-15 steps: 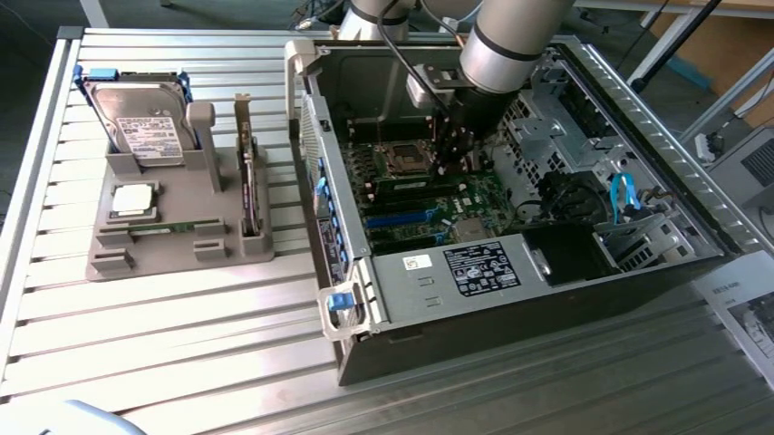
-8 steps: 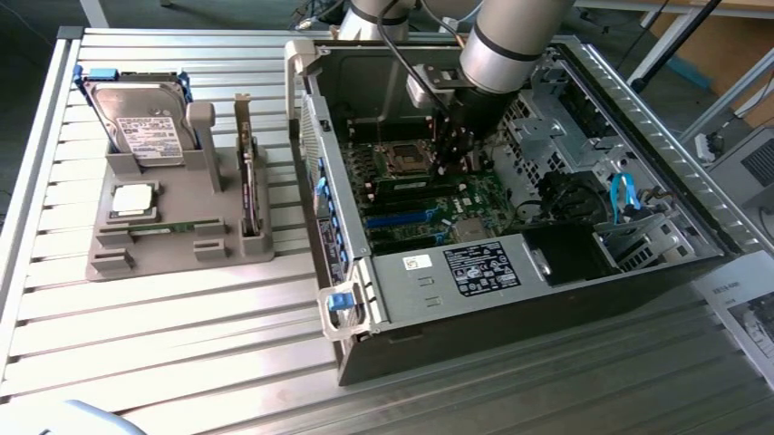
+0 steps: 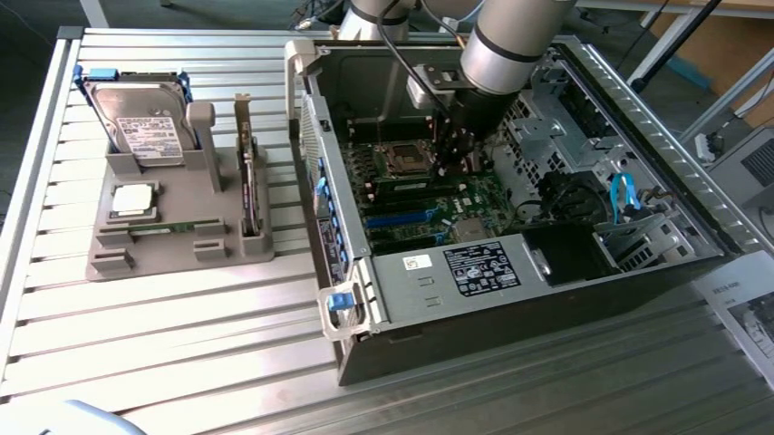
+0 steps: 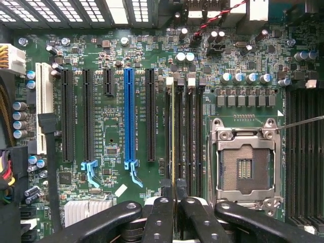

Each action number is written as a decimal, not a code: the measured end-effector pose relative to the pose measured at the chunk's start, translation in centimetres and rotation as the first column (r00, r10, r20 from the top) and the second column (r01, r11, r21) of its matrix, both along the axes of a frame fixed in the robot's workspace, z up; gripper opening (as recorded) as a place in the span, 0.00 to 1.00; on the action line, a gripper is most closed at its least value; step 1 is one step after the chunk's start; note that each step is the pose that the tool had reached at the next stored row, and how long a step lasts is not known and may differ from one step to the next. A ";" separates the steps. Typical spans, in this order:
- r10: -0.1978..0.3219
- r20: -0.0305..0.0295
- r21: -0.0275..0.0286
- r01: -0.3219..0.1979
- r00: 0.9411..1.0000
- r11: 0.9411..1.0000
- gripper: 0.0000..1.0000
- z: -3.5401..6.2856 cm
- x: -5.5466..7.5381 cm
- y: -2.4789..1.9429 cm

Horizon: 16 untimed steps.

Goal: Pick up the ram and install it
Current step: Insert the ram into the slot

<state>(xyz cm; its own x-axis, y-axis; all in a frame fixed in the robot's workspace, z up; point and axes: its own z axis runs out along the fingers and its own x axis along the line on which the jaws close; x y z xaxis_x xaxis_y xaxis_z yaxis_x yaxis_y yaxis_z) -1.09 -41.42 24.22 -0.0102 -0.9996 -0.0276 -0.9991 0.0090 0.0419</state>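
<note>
Now one gripper (image 4: 174, 202) pinches one ram (image 4: 173, 131); one motherboard (image 4: 109, 139) beneath.

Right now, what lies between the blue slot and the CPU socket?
Wrist view: between blue slot and CPU socket lie one black slot, then the memory slots.

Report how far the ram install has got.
Done: the ram is picked up and is now inside the case. In hand: jaws shut on it, edge-on along the memory slots beside the empty processor socket. Left: full seating isn't confirmed, and the jaws haven't released.
</note>
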 end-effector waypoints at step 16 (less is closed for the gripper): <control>0.000 0.000 0.000 0.000 1.000 1.000 0.12 -0.24 0.0 -0.05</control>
